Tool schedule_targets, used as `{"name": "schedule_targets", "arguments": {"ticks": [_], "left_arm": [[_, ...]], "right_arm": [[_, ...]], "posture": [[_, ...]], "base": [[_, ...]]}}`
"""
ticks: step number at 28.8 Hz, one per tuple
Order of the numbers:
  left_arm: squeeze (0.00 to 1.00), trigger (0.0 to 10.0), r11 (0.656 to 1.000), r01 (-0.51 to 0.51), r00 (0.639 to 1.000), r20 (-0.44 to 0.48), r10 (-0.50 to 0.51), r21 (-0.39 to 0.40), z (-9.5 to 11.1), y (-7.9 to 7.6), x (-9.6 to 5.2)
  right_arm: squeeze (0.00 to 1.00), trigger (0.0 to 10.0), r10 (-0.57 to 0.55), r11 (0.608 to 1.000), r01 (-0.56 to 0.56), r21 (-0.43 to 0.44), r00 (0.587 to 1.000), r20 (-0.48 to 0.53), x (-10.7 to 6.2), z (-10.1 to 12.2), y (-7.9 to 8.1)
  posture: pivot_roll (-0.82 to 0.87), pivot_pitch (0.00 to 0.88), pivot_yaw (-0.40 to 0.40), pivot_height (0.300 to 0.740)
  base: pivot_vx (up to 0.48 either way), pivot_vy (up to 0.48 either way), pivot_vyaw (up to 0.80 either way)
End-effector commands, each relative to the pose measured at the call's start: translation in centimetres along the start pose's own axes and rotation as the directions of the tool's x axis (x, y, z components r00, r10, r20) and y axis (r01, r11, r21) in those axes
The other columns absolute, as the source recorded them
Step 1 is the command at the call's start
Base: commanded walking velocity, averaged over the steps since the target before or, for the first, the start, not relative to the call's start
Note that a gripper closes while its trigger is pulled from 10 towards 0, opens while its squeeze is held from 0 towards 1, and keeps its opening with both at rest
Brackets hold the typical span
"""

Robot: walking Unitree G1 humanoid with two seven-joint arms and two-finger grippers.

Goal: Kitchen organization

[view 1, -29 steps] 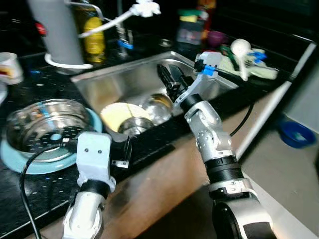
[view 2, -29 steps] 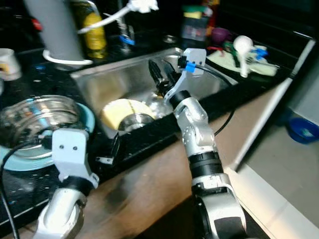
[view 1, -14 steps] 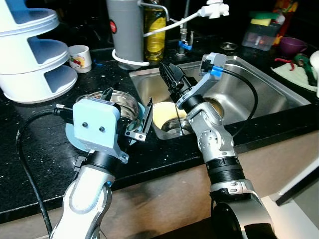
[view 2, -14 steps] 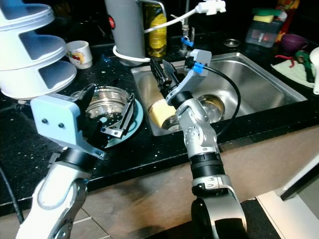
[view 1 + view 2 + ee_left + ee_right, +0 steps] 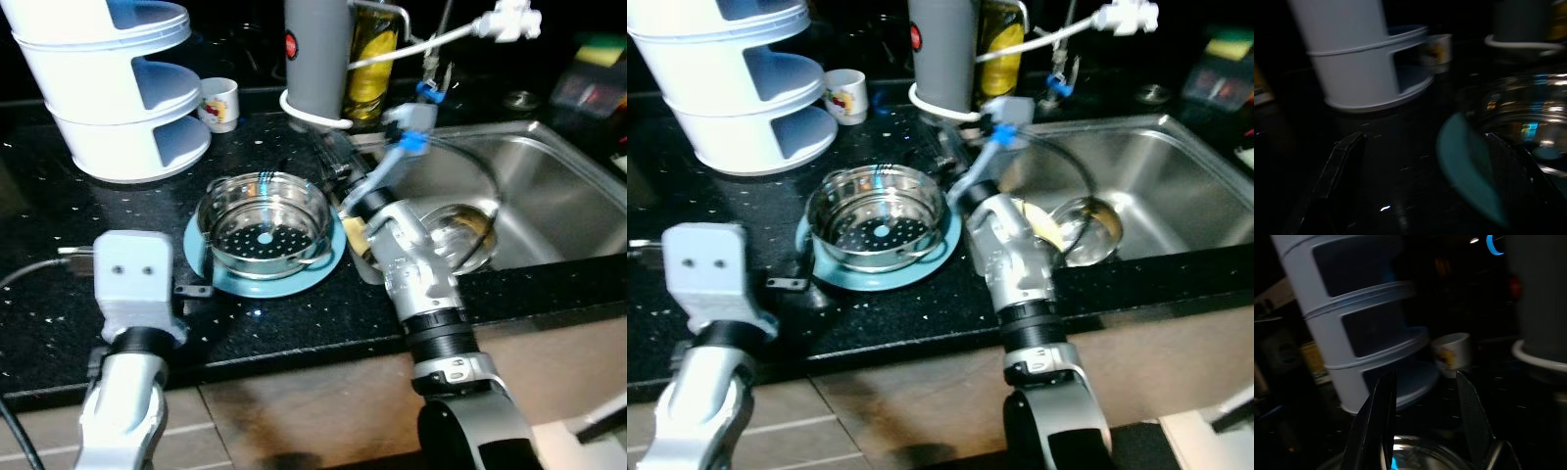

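A humanoid robot stands at a black kitchen counter (image 5: 59,225), its tidying, by the look of things, barely begun. Well beyond the left gripper (image 5: 1425,181), a white three-tier rack (image 5: 113,83) stands on the worktop with a small printed cup (image 5: 219,103) just beside it. The left gripper is low over the counter, its two black fingers (image 5: 1334,166) spread wide and holding nothing. To its right, close to its fingertips, sits a perforated steel steamer basket (image 5: 263,225) resting on a teal plate (image 5: 230,282); the wrist view puts the plate's edge between the open fingers, though whether they touch it cannot be told.

The right gripper (image 5: 1422,423) hovers at the far side of that same basket, between it and the sink (image 5: 549,196), fingers parted and empty, pointing toward the rack and cup. Behind this gripper stands a grey cylindrical appliance (image 5: 315,59) with a yellowish bottle (image 5: 370,54) beside it and a white-tipped hose (image 5: 441,39) running across.

Off the right gripper's side, the steel sink holds unsorted dishes: a pale plate (image 5: 1043,227) and a metal bowl (image 5: 460,230), partly hidden by the arm.

Judged from this, nothing has been lifted; basket, plate and the sink's contents all remain to be put away, the basket likeliest first.
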State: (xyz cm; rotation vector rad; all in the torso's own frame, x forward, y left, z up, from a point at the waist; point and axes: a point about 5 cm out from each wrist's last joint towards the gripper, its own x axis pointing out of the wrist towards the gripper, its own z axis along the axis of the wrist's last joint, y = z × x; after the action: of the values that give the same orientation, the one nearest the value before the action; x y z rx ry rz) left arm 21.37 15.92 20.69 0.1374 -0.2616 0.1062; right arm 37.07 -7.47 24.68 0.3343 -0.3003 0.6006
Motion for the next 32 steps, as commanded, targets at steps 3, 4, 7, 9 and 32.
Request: {"name": "schedule_targets", "arguments": {"ticks": [3, 4, 7, 9, 32], "left_arm": [[0.00, 10.0, 1.000, 0.005, 0.999, -0.035, -0.005, -0.002, -0.8, 0.0, -0.1], [0.00, 10.0, 1.000, 0.012, 0.999, -0.037, -0.012, -0.003, -0.9, -0.2, -0.2], [0.00, 10.0, 0.999, 0.030, 0.999, -0.042, -0.031, -0.013, -1.1, -0.7, -0.2], [0.00, 10.0, 0.998, 0.054, 0.997, -0.057, -0.056, -0.026, -1.5, -1.1, -0.2], [0.00, 10.0, 0.974, 0.221, 0.967, -0.119, -0.225, -0.049, -3.3, -3.5, -1.8]], "right_arm": [[0.00, 10.0, 0.014, 1.000, -0.014, -0.005, 1.000, -0.008, 0.2, 0.0, 0.3], [0.00, 10.0, 0.016, 1.000, -0.016, -0.006, 1.000, -0.009, 0.2, 0.0, 0.4], [0.00, 10.0, 0.020, 1.000, -0.020, -0.006, 1.000, -0.010, 0.2, 0.0, 0.4], [0.00, 10.0, 0.030, 1.000, -0.030, 0.001, 1.000, -0.010, 0.2, 0.1, 0.5], [0.38, 10.0, 0.517, 0.700, -0.690, -0.186, 0.669, -0.534, -6.5, 3.2, -1.0]], "posture": [[0.13, 0.000, -0.057, 0.740], [0.13, 0.000, -0.054, 0.740], [0.13, 0.000, -0.054, 0.740], [0.12, 0.000, -0.052, 0.740], [0.12, 0.000, -0.047, 0.740]], "base": [[0.000, 0.000, 0.78], [0.000, 0.000, 0.78], [0.000, 0.000, 0.78], [0.000, 0.000, 0.78], [0.000, 0.000, 0.03]]}}
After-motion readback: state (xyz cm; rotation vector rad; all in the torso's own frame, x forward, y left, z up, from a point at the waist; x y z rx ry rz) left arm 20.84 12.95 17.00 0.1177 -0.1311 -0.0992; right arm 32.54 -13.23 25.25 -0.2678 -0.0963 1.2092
